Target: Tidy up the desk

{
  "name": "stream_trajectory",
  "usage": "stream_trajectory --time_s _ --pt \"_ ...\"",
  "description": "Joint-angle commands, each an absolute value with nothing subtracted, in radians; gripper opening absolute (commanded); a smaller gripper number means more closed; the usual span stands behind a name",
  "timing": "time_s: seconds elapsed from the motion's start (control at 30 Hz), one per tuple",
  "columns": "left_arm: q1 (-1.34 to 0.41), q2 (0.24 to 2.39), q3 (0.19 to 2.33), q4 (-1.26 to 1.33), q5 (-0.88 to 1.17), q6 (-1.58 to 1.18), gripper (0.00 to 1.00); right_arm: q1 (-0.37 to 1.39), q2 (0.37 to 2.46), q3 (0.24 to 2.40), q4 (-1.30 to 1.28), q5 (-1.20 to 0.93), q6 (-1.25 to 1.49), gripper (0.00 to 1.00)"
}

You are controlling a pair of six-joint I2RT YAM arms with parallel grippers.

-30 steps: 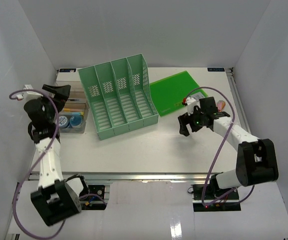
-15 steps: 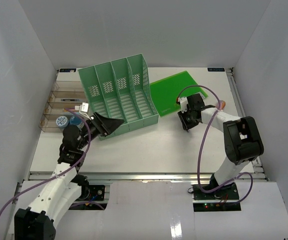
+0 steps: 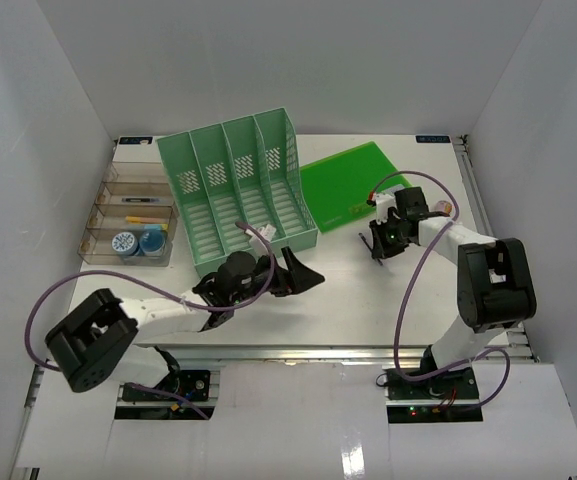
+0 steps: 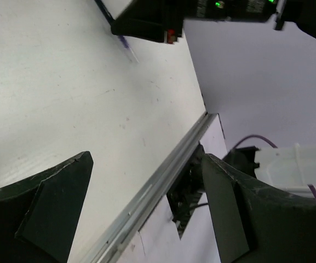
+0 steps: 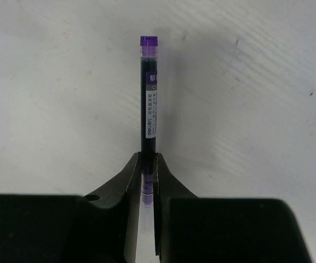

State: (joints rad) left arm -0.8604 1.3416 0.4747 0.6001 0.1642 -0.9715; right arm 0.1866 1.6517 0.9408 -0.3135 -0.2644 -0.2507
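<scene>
The desk (image 3: 368, 290) is a wide white tabletop with metal rails. A thin purple pen refill (image 5: 149, 104) with a white label lies on it, pointing away from my right gripper (image 5: 148, 159), which is shut on its near end. Seen from the top, that right gripper (image 3: 376, 245) sits just below the green sheet's near corner. My left gripper (image 3: 308, 275) reaches well above the desk's front middle, open and empty. In the left wrist view, the left gripper (image 4: 145, 159) frames the front rail, and the pen refill (image 4: 122, 41) shows far off under the right gripper.
A mint-green four-slot file rack (image 3: 238, 195) stands at the back centre. A flat green sheet (image 3: 353, 180) lies to its right. A clear compartment tray (image 3: 133, 225) with blue round items sits at the left. A small orange item (image 3: 445, 208) lies near the right edge.
My left arm swung from over the tray at far left down to the front middle of the desk. My right gripper closed on the pen refill.
</scene>
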Motion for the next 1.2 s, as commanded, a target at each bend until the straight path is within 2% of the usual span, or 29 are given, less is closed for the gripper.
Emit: stream_trajectory --time_s 0.0,0.2,0.4,0.6,0.73,0.77,0.8,0.83,0.9,0.97,1.0,1.1,1.13,1.17 --pt "-0.903 1.473 0.578 0.78 -0.088 -1.022 0.91 0.128 1.483 0.899 -0.339 -0.575 -0.291 0.08" --pt "-0.926 1.631 0.722 0.811 -0.163 -1.036 0.89 0.126 1.371 0.888 -0.427 -0.853 -0.329 0.08" --pt "-0.951 1.774 0.864 0.84 -0.179 -1.036 0.8 0.131 1.333 0.901 -0.495 -0.941 -0.348 0.08" --pt "-0.974 1.823 0.918 0.824 -0.179 -1.028 0.65 0.138 1.297 0.916 -0.518 -1.008 -0.356 0.08" --pt "-0.977 1.808 0.896 0.833 -0.171 -1.034 0.46 0.141 1.281 0.919 -0.507 -0.997 -0.342 0.08" --pt "-0.978 1.797 0.887 0.829 -0.17 -1.034 0.38 0.141 1.283 0.92 -0.507 -0.994 -0.345 0.1" --pt "-0.979 1.784 0.879 0.825 -0.169 -1.034 0.29 0.141 1.285 0.92 -0.508 -0.991 -0.348 0.12" --pt "-0.978 1.778 0.876 0.823 -0.166 -1.033 0.22 0.14 1.288 0.92 -0.51 -0.994 -0.355 0.2" --pt "-0.977 1.748 0.859 0.812 -0.16 -1.026 0.12 0.14 1.292 0.92 -0.517 -1.016 -0.391 0.32" --pt "-0.978 1.711 0.836 0.799 -0.158 -1.02 0.04 0.14 1.298 0.929 -0.554 -1.048 -0.447 0.5" --pt "-0.977 1.682 0.816 0.789 -0.16 -1.016 0.01 0.14 1.3 0.937 -0.583 -1.067 -0.493 0.58" --pt "-0.976 1.594 0.751 0.729 -0.177 -0.998 0.0 0.14 1.303 0.967 -0.703 -1.123 -0.657 0.94" --pt "-0.972 1.545 0.731 0.682 -0.192 -0.991 0.0 0.139 1.307 0.98 -0.768 -1.153 -0.724 0.94" --pt "-0.964 1.478 0.712 0.625 -0.212 -0.987 0.0 0.136 1.313 0.992 -0.839 -1.18 -0.786 0.9"
